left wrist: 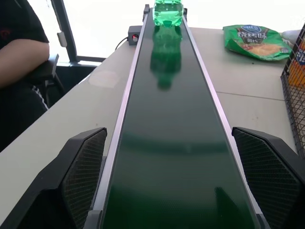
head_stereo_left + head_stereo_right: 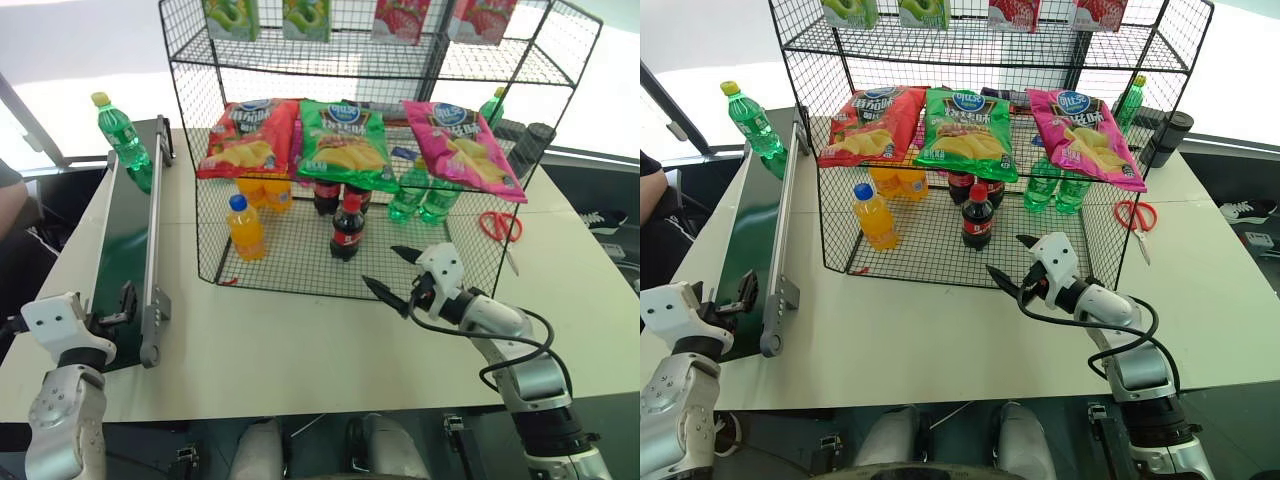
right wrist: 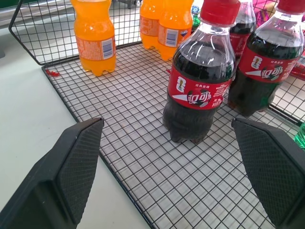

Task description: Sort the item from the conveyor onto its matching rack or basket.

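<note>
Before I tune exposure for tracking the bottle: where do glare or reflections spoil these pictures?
Left eye view: the background behind the rack is blown out white, though the green bottle reads clearly. Left wrist view: the sky is overexposed, and the glossy conveyor mirrors the bottle. Right wrist view: evenly lit, with small highlights on the cola bottle.

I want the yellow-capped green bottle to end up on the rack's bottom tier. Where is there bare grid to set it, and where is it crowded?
The wire rack has bare bottom grid along its front edge: between the orange bottle and the front cola bottle, and right of that cola, before the green bottles. The back row is crowded. The open right gripper hovers at that front edge.
</note>
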{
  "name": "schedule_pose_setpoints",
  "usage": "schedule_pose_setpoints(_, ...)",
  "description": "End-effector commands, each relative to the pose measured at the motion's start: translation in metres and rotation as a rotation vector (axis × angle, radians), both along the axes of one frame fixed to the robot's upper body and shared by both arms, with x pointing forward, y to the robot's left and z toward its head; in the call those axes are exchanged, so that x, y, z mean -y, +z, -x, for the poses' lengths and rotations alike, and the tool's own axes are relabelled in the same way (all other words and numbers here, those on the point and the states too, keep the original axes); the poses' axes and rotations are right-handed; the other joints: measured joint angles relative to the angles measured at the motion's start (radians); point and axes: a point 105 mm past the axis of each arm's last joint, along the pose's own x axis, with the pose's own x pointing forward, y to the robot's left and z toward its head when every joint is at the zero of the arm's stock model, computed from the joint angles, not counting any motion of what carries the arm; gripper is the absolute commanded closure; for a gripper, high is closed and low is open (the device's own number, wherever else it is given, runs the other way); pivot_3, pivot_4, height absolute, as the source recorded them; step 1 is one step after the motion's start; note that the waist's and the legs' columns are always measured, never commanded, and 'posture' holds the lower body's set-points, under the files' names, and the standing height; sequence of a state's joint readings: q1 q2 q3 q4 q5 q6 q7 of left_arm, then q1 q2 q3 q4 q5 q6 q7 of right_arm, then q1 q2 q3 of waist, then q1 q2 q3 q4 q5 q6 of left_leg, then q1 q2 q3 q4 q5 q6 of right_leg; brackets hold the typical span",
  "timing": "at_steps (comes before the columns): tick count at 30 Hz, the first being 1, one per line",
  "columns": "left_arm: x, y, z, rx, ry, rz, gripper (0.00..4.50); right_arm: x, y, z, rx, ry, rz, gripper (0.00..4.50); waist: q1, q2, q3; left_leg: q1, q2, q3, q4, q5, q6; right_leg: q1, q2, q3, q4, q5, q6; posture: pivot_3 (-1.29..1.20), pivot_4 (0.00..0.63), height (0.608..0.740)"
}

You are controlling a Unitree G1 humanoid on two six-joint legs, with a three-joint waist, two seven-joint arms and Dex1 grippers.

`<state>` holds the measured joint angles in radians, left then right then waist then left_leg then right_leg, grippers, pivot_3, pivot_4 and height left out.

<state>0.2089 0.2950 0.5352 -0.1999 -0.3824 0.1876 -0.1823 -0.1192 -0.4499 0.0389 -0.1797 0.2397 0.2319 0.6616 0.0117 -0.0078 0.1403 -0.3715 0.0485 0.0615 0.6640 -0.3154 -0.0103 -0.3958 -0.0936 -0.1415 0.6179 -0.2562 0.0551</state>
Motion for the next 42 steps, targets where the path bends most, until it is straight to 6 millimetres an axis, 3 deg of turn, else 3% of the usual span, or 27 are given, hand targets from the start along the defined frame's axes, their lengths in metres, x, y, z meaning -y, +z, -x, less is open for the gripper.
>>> schedule_pose_setpoints(1,-0.010,0.012,0.007,0.037,0.021,-0.038,0.00,-0.008,0.008,0.004,0.035,0.044,-0.012,0.02,-0.001,0.000,0.000,0.000,0.000,0.000,0.000,0.000,0.000,0.000,0.000,0.000,0.000,0.000,0.000,0.00,0.150,0.736)
schedule_pose_setpoints(28,-0.007,0.014,0.004,0.060,0.009,-0.037,0.00,-0.022,0.011,0.006,0.034,0.110,-0.032,0.02,0.000,0.000,0.000,0.000,0.000,0.000,0.000,0.000,0.000,0.000,-0.001,0.000,0.000,0.000,0.000,0.00,0.150,0.736)
schedule_pose_setpoints(36,-0.006,0.014,0.002,0.057,0.000,-0.039,0.00,-0.025,0.013,0.015,0.022,0.152,-0.056,0.02,0.000,0.000,0.000,0.000,0.000,0.000,0.000,0.000,0.000,0.000,-0.001,0.000,0.000,0.000,0.000,0.00,0.150,0.736)
schedule_pose_setpoints(42,-0.005,0.015,0.000,0.062,-0.006,-0.038,0.00,-0.043,0.020,0.036,0.013,0.297,-0.071,0.02,0.000,0.000,0.000,0.000,0.000,0.000,0.000,0.000,0.000,0.000,-0.001,0.000,0.000,0.000,0.000,0.00,0.150,0.736)
